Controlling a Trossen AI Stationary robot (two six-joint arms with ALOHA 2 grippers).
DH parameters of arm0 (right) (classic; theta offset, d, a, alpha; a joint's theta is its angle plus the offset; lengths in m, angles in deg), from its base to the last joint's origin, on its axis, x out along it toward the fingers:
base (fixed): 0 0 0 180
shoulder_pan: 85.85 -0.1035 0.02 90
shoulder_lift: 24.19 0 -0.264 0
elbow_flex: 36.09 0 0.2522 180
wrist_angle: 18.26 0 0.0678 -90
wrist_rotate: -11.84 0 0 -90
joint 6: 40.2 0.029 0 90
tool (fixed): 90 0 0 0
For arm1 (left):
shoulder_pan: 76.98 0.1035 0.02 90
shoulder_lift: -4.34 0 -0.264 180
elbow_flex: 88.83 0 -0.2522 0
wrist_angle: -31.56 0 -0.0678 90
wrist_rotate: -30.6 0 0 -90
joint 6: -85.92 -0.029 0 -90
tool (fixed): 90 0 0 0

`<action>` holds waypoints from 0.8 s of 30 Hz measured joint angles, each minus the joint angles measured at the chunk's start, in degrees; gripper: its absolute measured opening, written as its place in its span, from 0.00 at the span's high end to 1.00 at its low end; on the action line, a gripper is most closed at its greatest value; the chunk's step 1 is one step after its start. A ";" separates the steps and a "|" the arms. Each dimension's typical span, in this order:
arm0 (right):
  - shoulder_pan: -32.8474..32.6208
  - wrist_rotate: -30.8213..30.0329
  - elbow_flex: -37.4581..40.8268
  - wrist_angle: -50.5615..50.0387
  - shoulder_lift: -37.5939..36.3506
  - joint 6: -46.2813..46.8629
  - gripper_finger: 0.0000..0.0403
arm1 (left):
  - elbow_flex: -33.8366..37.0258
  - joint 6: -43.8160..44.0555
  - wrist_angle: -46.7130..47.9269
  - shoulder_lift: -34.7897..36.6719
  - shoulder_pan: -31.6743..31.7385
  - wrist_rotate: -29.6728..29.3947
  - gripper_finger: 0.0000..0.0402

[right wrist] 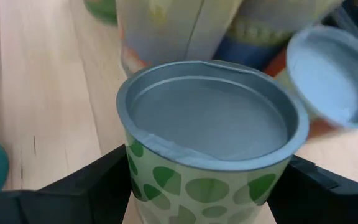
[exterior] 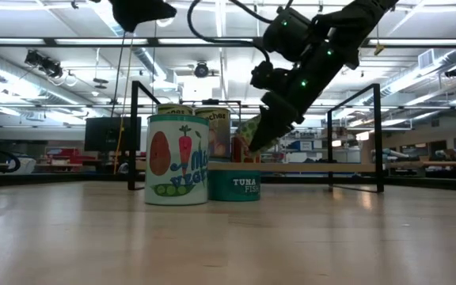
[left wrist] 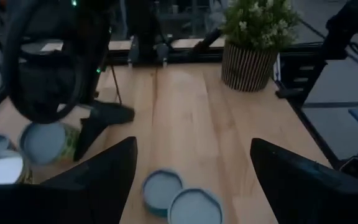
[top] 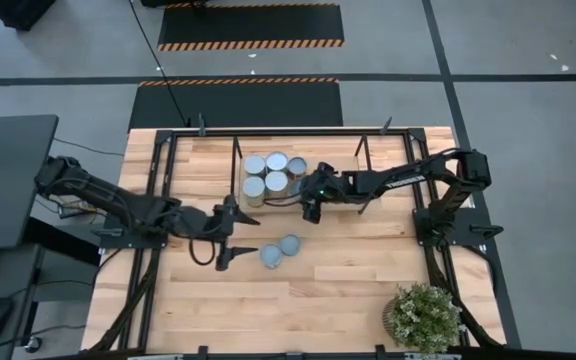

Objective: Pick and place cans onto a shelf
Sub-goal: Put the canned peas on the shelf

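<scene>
My right gripper point(top: 311, 197) is shut on a can with a green-spotted label point(right wrist: 207, 134), held in the air at the near edge of the shelf point(top: 364, 150), a thin dark rod frame. Several silver-topped cans point(top: 265, 173) stand together inside the shelf. Two cans stand on the table in front of the shelf: a tall white vegetable can point(exterior: 177, 158) and a low teal tuna can point(exterior: 233, 180). My left gripper point(top: 248, 236) is open and empty, just left of these two cans point(left wrist: 178, 196). My right gripper pinches the spotted can by its side wall point(right wrist: 135, 168), just under the top rim, one finger point(right wrist: 86, 186) on each side. The fingers slant down from the table's right. In the low view the can point(exterior: 249, 128) is tilted and lifted clear of the table.
A potted plant point(top: 424, 318) stands at the table's near right corner. Black rails point(top: 158, 160) run along the table's edges. Bare wood lies near of the two loose cans.
</scene>
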 joint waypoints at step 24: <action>0.41 2.49 -6.86 -12.78 1.77 -2.89 0.07 | 0.04 1.51 -0.68 0.38 -2.35 -1.31 0.21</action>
